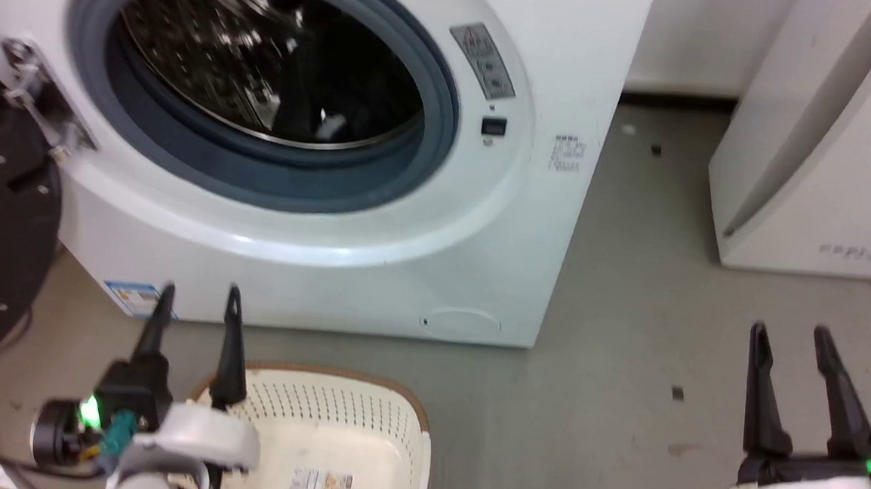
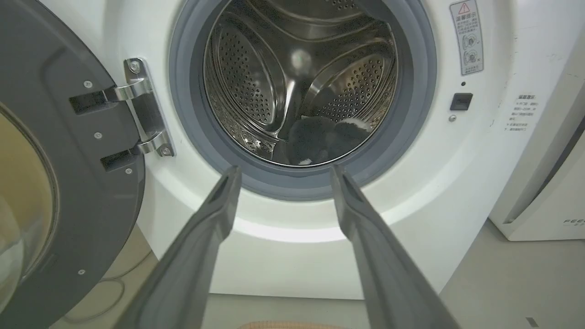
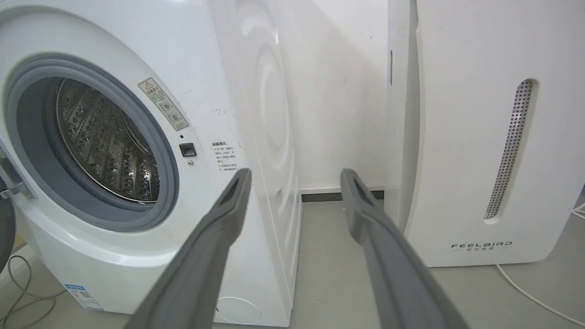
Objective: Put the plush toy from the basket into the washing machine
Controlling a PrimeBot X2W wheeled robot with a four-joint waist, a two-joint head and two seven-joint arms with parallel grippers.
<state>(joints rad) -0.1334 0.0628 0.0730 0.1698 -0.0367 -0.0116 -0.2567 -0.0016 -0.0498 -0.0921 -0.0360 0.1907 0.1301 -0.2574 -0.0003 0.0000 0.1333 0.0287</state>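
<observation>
Left tool [image 1: 201,291] and right tool [image 1: 791,330]: both spread wide, holding nothing. Plush toy [image 2: 315,137] lies inside the washing machine [image 2: 292,256], ahead of the left tool; basket [image 1: 335,405] just below it.

Plush toy [image 2: 315,139] in the washing machine [image 2: 283,256].
Black fluff with white patches, it lies at the bottom of the shiny steel drum, door swung open; the cream basket [image 1: 334,412] stands on the floor just before the machine.
</observation>
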